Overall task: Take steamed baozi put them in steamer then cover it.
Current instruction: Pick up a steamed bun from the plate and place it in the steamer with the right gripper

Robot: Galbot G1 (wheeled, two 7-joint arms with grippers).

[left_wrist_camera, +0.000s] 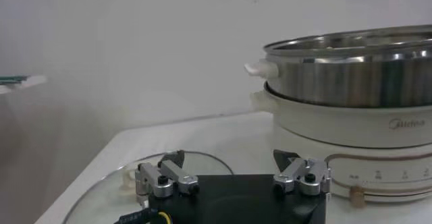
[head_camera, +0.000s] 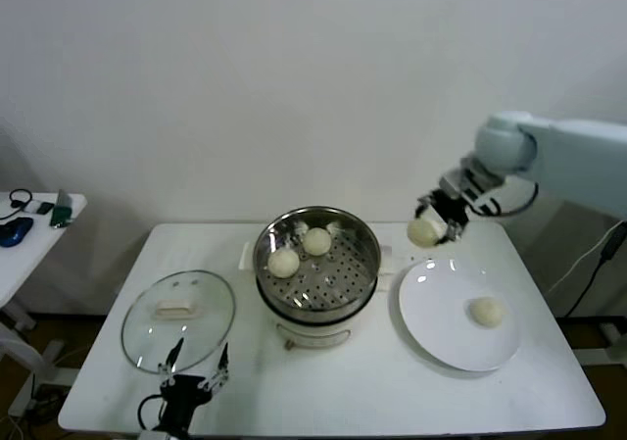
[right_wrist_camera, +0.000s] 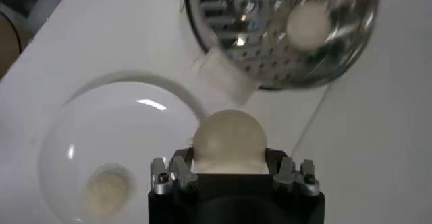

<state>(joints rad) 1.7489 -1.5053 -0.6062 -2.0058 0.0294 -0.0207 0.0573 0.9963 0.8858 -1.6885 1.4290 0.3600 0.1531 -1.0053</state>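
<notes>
Your right gripper (head_camera: pixel 434 226) is clamped on one baozi (head_camera: pixel 423 231) and holds it in the air above the far rim of the white plate (head_camera: pixel 431 337), near the far right part of the bench (head_camera: pixel 323 391). The steamer (head_camera: pixel 364 254) sits at mid-bench, toward the robot's left of that gripper, so the carry you need runs sideways along the far edge, toward the bench's middle, and only then down. A bun is round, so no long axis matters; what matters is clearing the steel rim before you lower.

Two buns already lie in the basket, one (head_camera: pixel 316 241) at the far side and one (head_camera: pixel 283 262) toward the left side, leaving the perforated floor nearer the plate free. One more bun (head_camera: pixel 487 311) waits on the plate.

Your left gripper (head_camera: pixel 195 371) hangs wide open at the near left edge, just beside the glass cover (head_camera: pixel 147 337), which lies flat on the bench; that arm is the nearer one for the cover.
</notes>
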